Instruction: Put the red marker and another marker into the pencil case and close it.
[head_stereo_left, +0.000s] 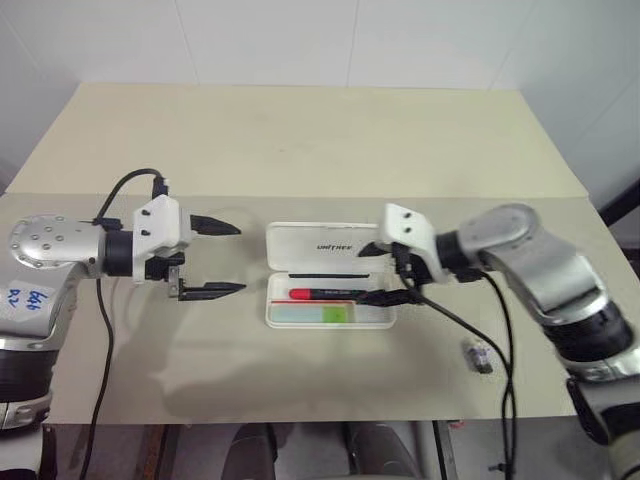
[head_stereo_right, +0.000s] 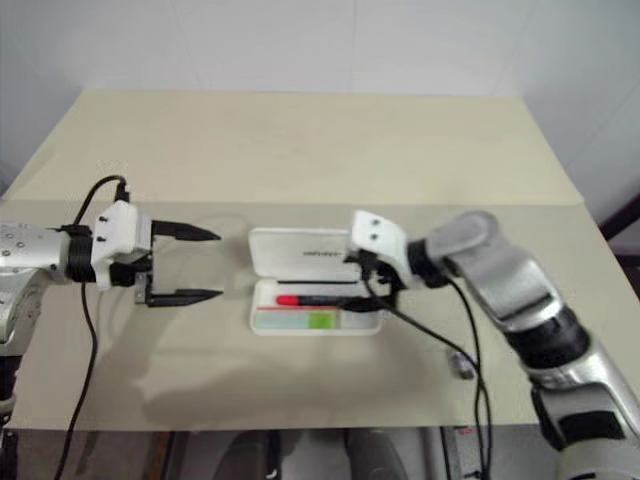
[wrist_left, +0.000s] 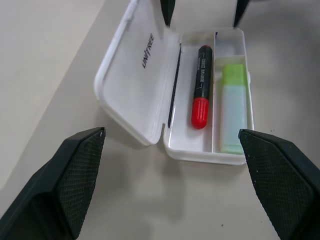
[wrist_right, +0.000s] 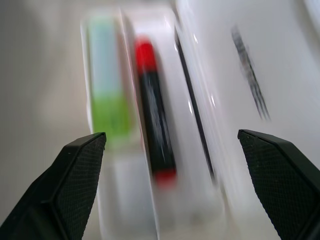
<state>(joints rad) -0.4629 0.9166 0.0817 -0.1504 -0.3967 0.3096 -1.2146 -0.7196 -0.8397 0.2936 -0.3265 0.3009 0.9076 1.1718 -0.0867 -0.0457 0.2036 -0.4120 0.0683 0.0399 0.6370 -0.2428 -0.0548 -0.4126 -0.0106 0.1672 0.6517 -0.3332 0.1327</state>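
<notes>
I find the pencil case (head_stereo_left: 330, 275) lying open near the middle of the bench (head_stereo_left: 300, 140), closer to its near edge, lid folded flat toward the far edge. The red marker (wrist_left: 201, 86) and the green highlighter (wrist_left: 234, 107) both lie inside the tray, in separate compartments side by side, the highlighter nearer the near edge. Their long axes run parallel to the case's length, along the bench's near edge. The marker's red cap points toward my left side; the highlighter's lime cap points toward my right.

The left gripper (head_stereo_left: 215, 258) hangs off the case's left end, jaws spread wide and holding nothing. The right gripper (head_stereo_left: 385, 272) sits at the case's right end, jaws likewise released and empty.

In my judgement loading is not complete and fetching the other marker is the step in hand. The next move calls for taking the right gripper to the right side of the bench for that marker.
</notes>
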